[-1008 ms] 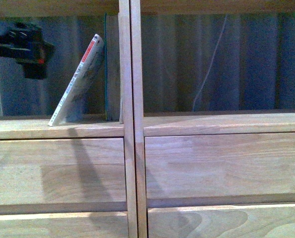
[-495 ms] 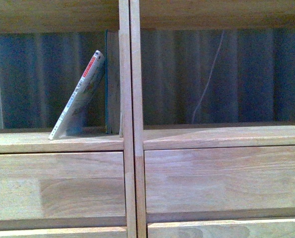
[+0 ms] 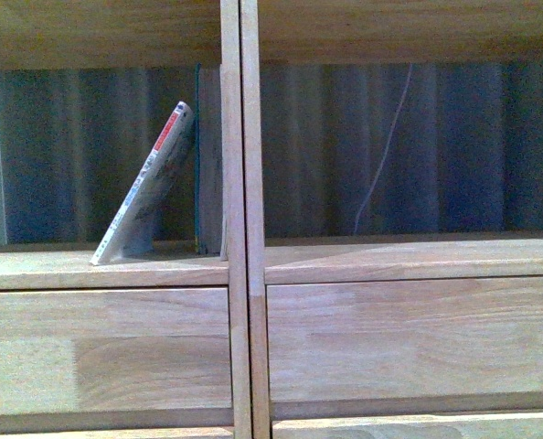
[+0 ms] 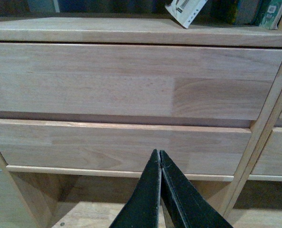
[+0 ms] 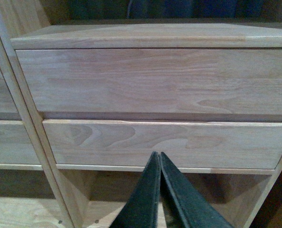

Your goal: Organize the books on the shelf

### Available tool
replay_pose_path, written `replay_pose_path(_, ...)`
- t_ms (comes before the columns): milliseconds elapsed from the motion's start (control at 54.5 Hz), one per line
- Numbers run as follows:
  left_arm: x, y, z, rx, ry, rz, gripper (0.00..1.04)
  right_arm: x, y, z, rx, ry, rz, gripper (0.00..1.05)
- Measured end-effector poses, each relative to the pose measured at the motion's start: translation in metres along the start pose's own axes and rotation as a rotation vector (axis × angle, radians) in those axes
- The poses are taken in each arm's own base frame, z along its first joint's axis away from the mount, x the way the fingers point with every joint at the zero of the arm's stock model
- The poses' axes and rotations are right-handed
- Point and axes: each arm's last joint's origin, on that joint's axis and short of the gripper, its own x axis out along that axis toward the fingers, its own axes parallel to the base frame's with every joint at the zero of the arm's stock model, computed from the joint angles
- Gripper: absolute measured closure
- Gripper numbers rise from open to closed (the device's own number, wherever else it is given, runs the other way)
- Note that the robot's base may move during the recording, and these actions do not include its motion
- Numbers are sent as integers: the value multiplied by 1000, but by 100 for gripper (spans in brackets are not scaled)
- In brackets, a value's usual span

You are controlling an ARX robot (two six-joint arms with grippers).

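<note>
A thin white paperback (image 3: 146,187) with a red block on its spine leans tilted to the right in the shelf's left compartment, its top resting against upright books (image 3: 207,165) beside the central divider (image 3: 238,219). Its lower corner shows in the left wrist view (image 4: 184,10). The light-wood shelf (image 3: 399,261) fills the front view. My left gripper (image 4: 159,153) is shut and empty, low in front of the lower left drawer front. My right gripper (image 5: 158,155) is shut and empty, low in front of the lower right drawer front. Neither gripper shows in the front view.
Two rows of plain drawer fronts (image 4: 131,80) (image 5: 155,80) lie under the book compartments. Open compartments lie below them. More upright books (image 4: 255,12) stand to the right of the paperback. A thin white cable (image 3: 386,146) hangs behind the right compartment.
The dark arm seen at the upper left a second ago has left the front view. The shelf has slid downward in the front view. The paperback stays leaning as before.
</note>
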Motion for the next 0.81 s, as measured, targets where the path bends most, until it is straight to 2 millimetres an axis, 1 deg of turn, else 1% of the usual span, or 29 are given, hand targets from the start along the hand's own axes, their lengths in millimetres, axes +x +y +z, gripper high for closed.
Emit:
replay_pose_path(92, -5, 0, -6, 0, -5, 0, 102, -3, 0, -8, -1, 3, 1, 102)
replay_pose_path(293, -15, 0, -18, 0, -7, 0, 102, -8, 0, -19, -2, -4, 0, 102)
replay_pose_path(605, -27, 0, -29, 0, -6, 0, 102, -13, 0, -30, -2, -9, 1, 102)
replay_pose_path(807, -32, 0, -33, 0, -8, 0, 102, -16, 0, -36, -2, -7, 0, 102)
